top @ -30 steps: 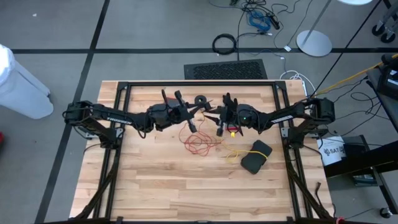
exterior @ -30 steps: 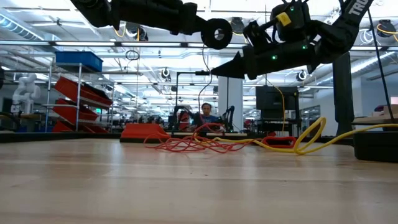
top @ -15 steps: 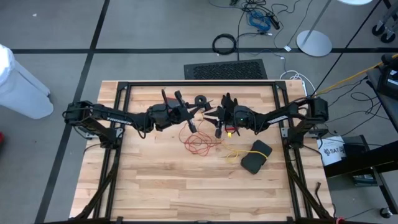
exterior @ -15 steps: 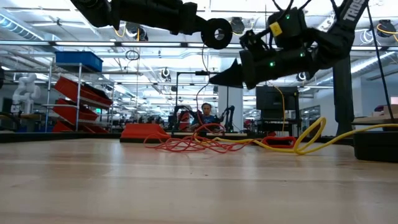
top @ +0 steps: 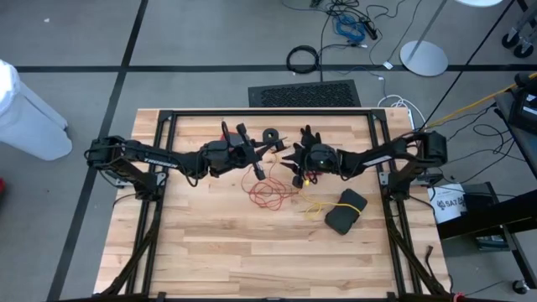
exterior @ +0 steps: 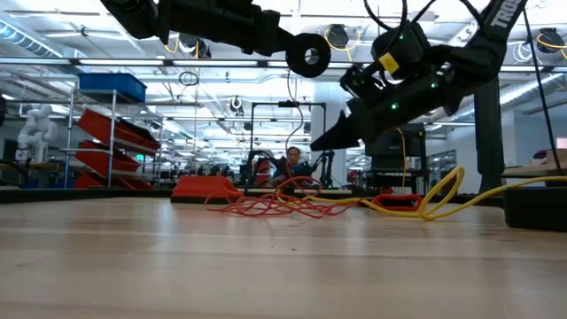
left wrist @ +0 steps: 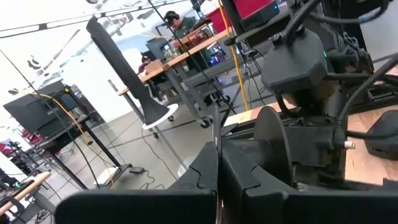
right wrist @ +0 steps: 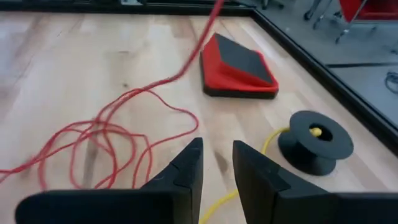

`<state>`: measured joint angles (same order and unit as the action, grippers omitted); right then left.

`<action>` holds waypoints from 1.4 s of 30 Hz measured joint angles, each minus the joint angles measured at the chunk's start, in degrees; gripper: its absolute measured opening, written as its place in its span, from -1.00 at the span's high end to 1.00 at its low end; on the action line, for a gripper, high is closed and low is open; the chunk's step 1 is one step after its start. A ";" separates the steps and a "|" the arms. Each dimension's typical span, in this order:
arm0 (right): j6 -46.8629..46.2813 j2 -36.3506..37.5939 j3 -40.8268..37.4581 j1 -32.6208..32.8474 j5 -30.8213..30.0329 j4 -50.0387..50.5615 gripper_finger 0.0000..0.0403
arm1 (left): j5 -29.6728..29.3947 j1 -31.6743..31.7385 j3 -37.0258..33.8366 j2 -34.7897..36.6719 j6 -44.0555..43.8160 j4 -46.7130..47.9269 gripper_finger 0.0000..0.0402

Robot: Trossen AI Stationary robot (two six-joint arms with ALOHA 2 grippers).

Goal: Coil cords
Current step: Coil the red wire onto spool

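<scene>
I saw both arms raised over the upper middle of the table (top: 210, 252) in the high view. The left gripper (top: 262, 151) was closed on the rim of a black reel (top: 272, 135), which hung just at its tip (in the low view this reel (exterior: 309, 56) was high in the air, near the top centre). Most of the red cord lay in a loose tangle on the wood, a little below centre of the high view.

The right gripper (right wrist: 216, 163) had its fingers a narrow gap apart and held nothing. It pointed down at the table, above the yellow cord (right wrist: 264, 155). The second reel (right wrist: 316, 142) stood on the wood at the lower right of the right wrist view, near a red and black pad (right wrist: 237, 67).
</scene>
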<state>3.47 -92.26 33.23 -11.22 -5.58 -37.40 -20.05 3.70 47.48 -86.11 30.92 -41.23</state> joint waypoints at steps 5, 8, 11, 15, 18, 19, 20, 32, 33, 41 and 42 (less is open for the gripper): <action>-1.52 1.39 -0.02 0.04 6.46 -1.81 0.64 | 0.02 0.00 0.00 0.00 -0.03 -0.35 1.00; -1.80 1.39 -0.01 0.11 7.38 -4.37 0.64 | 0.02 0.00 0.00 0.00 -0.13 -0.41 1.00; -1.91 1.39 -0.02 -0.07 6.94 -5.21 0.64 | 0.07 0.00 0.00 0.00 -0.42 -0.61 1.00; -1.97 1.39 -0.02 -0.33 5.92 -5.99 0.64 | 0.25 0.00 0.00 0.00 -0.44 -0.87 1.00; -1.95 1.39 -0.02 -0.33 5.75 -6.99 0.64 | 0.58 0.00 0.00 0.00 -0.46 -0.85 1.00; -1.94 1.39 -0.02 -0.33 5.77 -7.37 0.64 | 0.84 0.00 0.00 0.00 -0.48 -0.87 1.00; -1.93 1.39 -0.02 -0.33 5.78 -7.59 0.64 | 1.03 0.00 0.00 0.00 -0.53 -0.87 1.00; -2.32 1.35 -0.02 -0.33 5.05 -8.95 0.64 | 2.08 -1.07 0.00 -0.02 -0.70 -2.43 0.99; -2.30 1.34 -0.02 -0.33 5.05 -9.14 0.64 | 2.26 -1.25 0.00 -0.02 -0.77 -2.57 0.99; -2.26 1.34 -0.02 -0.39 3.94 -9.63 0.64 | 3.61 -1.86 0.00 -0.02 -1.34 -3.48 0.99; -2.26 1.34 -0.02 -0.38 3.93 -9.79 0.64 | 4.04 -1.86 0.00 -0.02 -1.61 -3.48 0.99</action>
<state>1.21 -90.91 33.21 -11.61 -1.65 -47.19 -16.01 1.85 47.48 -86.13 29.30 -44.71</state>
